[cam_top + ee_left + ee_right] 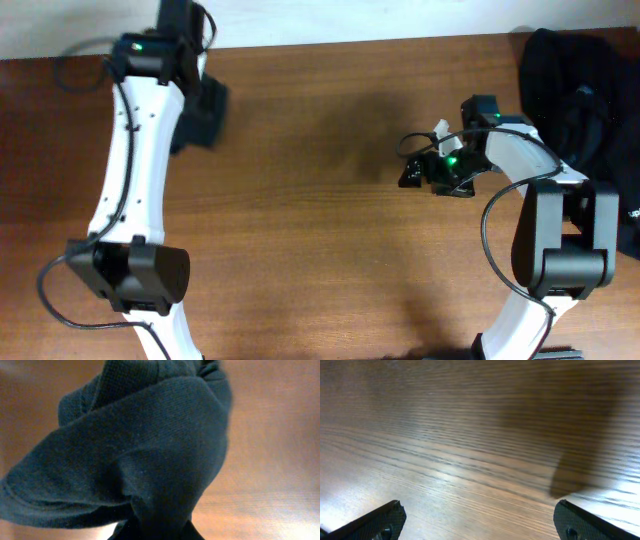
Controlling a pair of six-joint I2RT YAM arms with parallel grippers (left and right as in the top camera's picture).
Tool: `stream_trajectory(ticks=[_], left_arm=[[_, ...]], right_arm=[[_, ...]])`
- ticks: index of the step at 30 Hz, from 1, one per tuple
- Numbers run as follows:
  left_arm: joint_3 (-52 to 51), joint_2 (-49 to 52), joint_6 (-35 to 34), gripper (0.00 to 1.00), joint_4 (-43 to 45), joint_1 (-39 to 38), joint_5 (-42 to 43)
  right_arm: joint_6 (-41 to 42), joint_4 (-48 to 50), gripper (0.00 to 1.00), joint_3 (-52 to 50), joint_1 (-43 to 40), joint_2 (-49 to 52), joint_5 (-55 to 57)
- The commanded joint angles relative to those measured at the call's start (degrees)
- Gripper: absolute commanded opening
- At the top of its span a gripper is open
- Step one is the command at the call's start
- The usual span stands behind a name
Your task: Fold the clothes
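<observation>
**Garment lifted clear of the pile, ready to be laid out**

One black garment [150,450] is well apart from the pile of clothes [575,90], at the opposite end of the table [320,250], beside the left arm [135,170]. In the left wrist view the cloth fills about half the frame and gathers into a tight neck where the left end effector sits. Its fingers are buried under the fabric, but the bunching reads as a pinch on the garment. The right end effector [477,520] hovers near the pile, on the side facing the held garment. It is spread wide with nothing between its fingers, only bare wood below.

The step in hand looks like spreading this piece flat before any fold. To do it well, the free end effector should probably cross away from the pile and take a second edge or corner. The two grips can then draw the cloth taut and lower it flat, away from the pile. A single bunched pinch is likely to drop it in a crumpled heap.
</observation>
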Motion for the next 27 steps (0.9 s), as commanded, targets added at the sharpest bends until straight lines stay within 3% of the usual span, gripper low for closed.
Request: stream_trajectory(ticks=[1,5,18,27], left_arm=[[8.6,-0.3,3.3,0.00,-0.3,-0.9,-4.8],[11.1,-0.3,3.3,0.00,-0.3,-4.8,-4.9],[3.5,8.2,3.7,0.00,3.8,-14.0,-9.0],[3.5,8.8,20.5,0.00,23.5,-14.1,-10.9]], right_arm=[[-2.2,-0.3,1.00,0.9,-1.3,0.3,0.4],[-2.3,-1.0,1.00,0.9,-2.4,0.3,0.4],[-2.7,-2.0,1.00,0.9,-4.2,0.3,0.2],[-2.7,-1.4,1.00,0.9,-4.2,0.3,0.2]])
